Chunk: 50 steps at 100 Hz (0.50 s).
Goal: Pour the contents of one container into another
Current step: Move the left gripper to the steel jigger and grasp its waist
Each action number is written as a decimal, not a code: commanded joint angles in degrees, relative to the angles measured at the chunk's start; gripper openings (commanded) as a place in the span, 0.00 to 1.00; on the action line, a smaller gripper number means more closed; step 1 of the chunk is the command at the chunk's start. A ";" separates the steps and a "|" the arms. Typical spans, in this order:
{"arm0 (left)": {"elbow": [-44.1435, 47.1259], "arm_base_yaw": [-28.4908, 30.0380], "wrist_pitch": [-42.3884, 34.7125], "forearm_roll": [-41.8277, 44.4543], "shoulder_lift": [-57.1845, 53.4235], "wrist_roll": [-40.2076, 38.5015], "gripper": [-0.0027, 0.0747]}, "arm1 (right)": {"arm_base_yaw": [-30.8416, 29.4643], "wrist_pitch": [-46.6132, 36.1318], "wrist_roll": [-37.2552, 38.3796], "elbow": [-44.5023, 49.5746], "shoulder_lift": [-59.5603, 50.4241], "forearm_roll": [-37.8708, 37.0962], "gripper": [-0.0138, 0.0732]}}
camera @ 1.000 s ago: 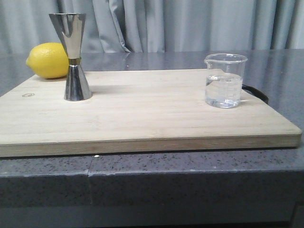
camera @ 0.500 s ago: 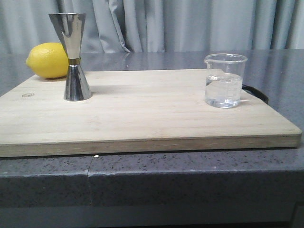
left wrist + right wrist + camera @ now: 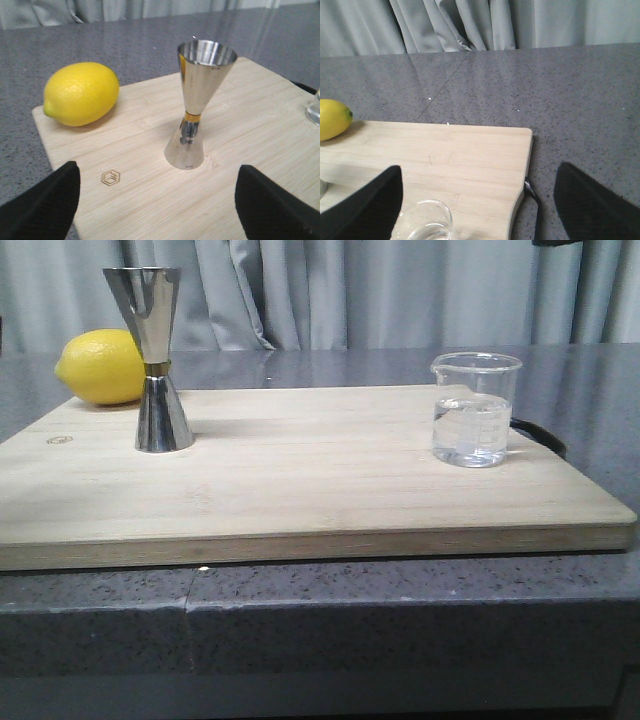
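The clear glass beaker (image 3: pixel 475 410), about half full of clear liquid, stands upright at the right end of the wooden board (image 3: pixel 320 480). The steel hourglass jigger (image 3: pixel 155 360) stands upright at the board's left end. In the left wrist view my left gripper (image 3: pixel 157 210) is open, with the jigger (image 3: pixel 197 110) a little ahead of its fingertips (image 3: pixel 45 205) and nothing between them. My right gripper (image 3: pixel 477 205) is also open, and only the beaker's rim (image 3: pixel 425 220) shows, close to one of its fingers (image 3: pixel 362 205). Neither gripper touches anything.
A yellow lemon (image 3: pixel 100 367) lies behind the jigger at the board's far left corner. A black handle (image 3: pixel 540 435) sticks out from the board's right side. The board rests on a grey speckled counter (image 3: pixel 400 610) with grey curtains behind.
A dark part of an arm has come into the top right corner of the front view. The beaker, jigger and lemon have not moved.
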 commanded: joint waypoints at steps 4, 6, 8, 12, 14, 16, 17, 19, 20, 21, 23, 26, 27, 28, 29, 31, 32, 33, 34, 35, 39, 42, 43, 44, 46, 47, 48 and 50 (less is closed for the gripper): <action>-3.49 0.16 7.06 -3.79 4.45 5.50 0.79 | 0.05 -5.28 -0.67 -1.54 -0.01 -0.89 0.80; -3.76 0.16 7.67 -3.79 5.37 6.37 0.79 | 0.05 -5.28 -0.67 -1.54 -0.01 -0.89 0.80; -4.19 0.16 8.65 -3.79 6.28 7.15 0.79 | 0.05 -5.28 -0.67 -1.54 -0.01 -0.89 0.80; -5.16 0.16 10.30 -3.79 8.07 8.11 0.79 | 0.05 -5.28 -0.67 -1.54 -0.01 -0.89 0.80; -5.66 0.16 11.18 -3.79 8.67 8.88 0.79 | 0.05 -5.28 -0.67 -1.54 -0.01 -0.89 0.80; -6.19 0.16 11.92 -3.79 9.57 9.50 0.79 | 0.05 -5.28 -0.67 -1.54 -0.01 -0.89 0.80; -6.36 0.16 12.11 -3.79 10.18 9.72 0.79 | 0.05 -5.28 -0.67 -1.54 -0.01 -0.89 0.80; -6.87 0.16 12.70 -3.79 11.04 10.30 0.79 | 0.05 -5.28 -0.67 -1.54 -0.01 -0.89 0.80; -7.04 0.16 12.89 -3.79 11.33 10.60 0.79 | 0.05 -5.28 -0.67 -1.54 -0.01 -0.89 0.80; -7.36 0.16 13.28 -3.79 11.61 10.74 0.79 | 0.05 -5.28 -0.67 -1.54 -0.01 -0.89 0.80; -7.84 0.16 13.80 -3.79 12.45 11.24 0.79 | 0.05 -5.28 -0.67 -1.54 -0.01 -0.89 0.80; -8.42 0.16 14.72 -3.79 13.85 11.89 0.79 | 0.05 -5.28 -0.67 -1.54 -0.01 -0.89 0.80; -8.55 0.16 14.97 -3.79 14.13 12.07 0.79 | 0.05 -5.28 -0.67 -1.54 -0.01 -0.89 0.80; -8.85 0.16 15.47 -3.79 14.41 12.20 0.79 | 0.05 -5.28 -0.67 -1.54 -0.01 -0.89 0.80; -9.01 0.16 15.70 -3.79 14.95 12.38 0.79 | 0.05 -5.28 -0.67 -1.54 -0.01 -0.89 0.80; -9.45 0.16 16.40 -3.79 15.79 12.61 0.79 | 0.05 -5.28 -0.67 -1.54 -0.01 -0.89 0.80; -9.70 0.16 16.91 -3.79 16.06 12.88 0.79 | 0.05 -5.28 -0.67 -1.54 -0.01 -0.89 0.80; -9.83 0.16 17.25 -3.79 16.59 12.91 0.79 | 0.05 -5.28 -0.67 -1.54 -0.01 -0.89 0.80; -9.97 0.16 17.57 -3.79 16.85 13.17 0.79 | 0.05 -5.28 -0.67 -1.54 -0.01 -0.89 0.80; -10.23 0.16 18.16 -3.79 17.12 13.19 0.79 | 0.05 -5.18 -0.67 -1.54 -0.01 -0.89 0.80; -10.99 0.16 19.78 -3.79 18.72 13.45 0.79 | 0.05 -5.18 -0.67 -1.54 -0.01 -0.89 0.80; -11.52 0.16 20.59 -3.79 19.77 13.57 0.79 | 0.05 -5.18 -0.67 -1.54 -0.01 -0.89 0.80; -11.65 0.16 20.76 -3.79 20.29 13.75 0.79 | 0.05 -5.18 -0.67 -1.54 -0.01 -0.89 0.80; -11.91 0.16 21.09 -3.79 20.53 13.80 0.79 | 0.05 -5.18 -0.67 -1.54 -0.01 -0.89 0.80; -12.26 0.16 21.42 -3.79 21.26 13.91 0.79 | 0.05 -5.18 -0.67 -1.54 -0.01 -0.97 0.80; -12.38 0.16 21.56 -3.79 21.75 13.92 0.79 | 0.05 -5.18 -0.67 -1.54 -0.01 -0.97 0.80; -12.49 0.16 21.70 -3.79 21.97 14.01 0.79 | 0.05 -5.18 -0.67 -1.54 -0.01 -0.97 0.80; -12.81 0.16 22.13 -3.79 22.70 14.39 0.79 | 0.05 -5.18 -0.67 -1.54 -0.01 -0.97 0.80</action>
